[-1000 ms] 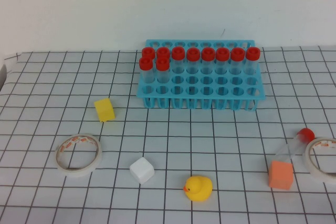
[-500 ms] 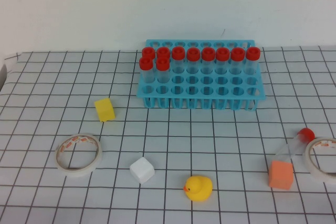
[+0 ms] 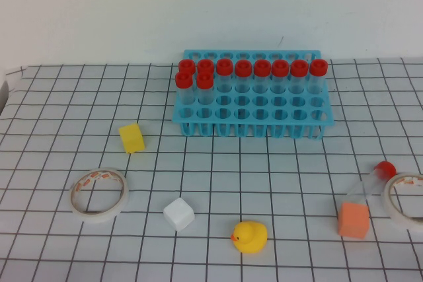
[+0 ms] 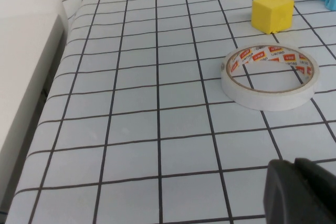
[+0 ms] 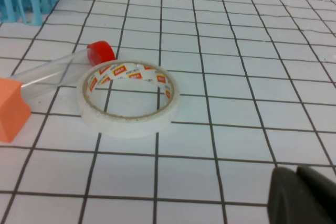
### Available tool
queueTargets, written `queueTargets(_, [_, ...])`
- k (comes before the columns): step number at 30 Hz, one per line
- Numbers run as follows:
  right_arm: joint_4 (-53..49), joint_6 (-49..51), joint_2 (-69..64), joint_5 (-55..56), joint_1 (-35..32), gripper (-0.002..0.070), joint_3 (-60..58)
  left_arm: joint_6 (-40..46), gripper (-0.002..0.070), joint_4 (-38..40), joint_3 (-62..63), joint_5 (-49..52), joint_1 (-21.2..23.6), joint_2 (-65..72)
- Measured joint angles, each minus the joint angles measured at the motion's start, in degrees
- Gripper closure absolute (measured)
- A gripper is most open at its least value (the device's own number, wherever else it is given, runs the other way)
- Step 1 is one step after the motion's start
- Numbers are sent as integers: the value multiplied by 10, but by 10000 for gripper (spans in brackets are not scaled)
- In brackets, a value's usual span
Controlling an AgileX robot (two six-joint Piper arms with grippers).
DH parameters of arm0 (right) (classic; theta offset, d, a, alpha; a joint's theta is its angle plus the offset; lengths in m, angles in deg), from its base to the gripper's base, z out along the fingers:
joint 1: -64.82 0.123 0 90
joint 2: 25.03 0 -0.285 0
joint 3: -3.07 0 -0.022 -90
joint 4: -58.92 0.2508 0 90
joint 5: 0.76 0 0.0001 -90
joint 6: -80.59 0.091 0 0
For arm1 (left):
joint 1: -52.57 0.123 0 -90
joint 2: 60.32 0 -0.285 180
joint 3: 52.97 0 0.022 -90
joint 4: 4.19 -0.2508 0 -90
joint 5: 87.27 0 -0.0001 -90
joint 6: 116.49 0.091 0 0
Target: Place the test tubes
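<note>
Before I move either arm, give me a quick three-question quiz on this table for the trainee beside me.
1. True or false: one test tube lies flat by the orange block.
2. How many capped tubes stand in the blue rack?
3. The shut left gripper hovers nearest which thing? A. left tape roll B. duck C. white block
Key: 1 true. 2 ten. 3 A. The right gripper, also shut, hovers by the right tape roll, holding nothing.
</note>
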State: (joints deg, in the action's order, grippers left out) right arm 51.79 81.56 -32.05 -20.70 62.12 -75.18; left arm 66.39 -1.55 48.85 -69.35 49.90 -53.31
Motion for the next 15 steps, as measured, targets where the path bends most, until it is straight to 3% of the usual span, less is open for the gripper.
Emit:
queueTargets(8, [-12, 0, 0, 18, 0, 678, -1, 0, 676, -10, -1, -27, 0, 0])
queueTargets(15, [-25, 0, 0, 221, 0, 678, -6, 0, 676, -11, -1, -218, 0, 0])
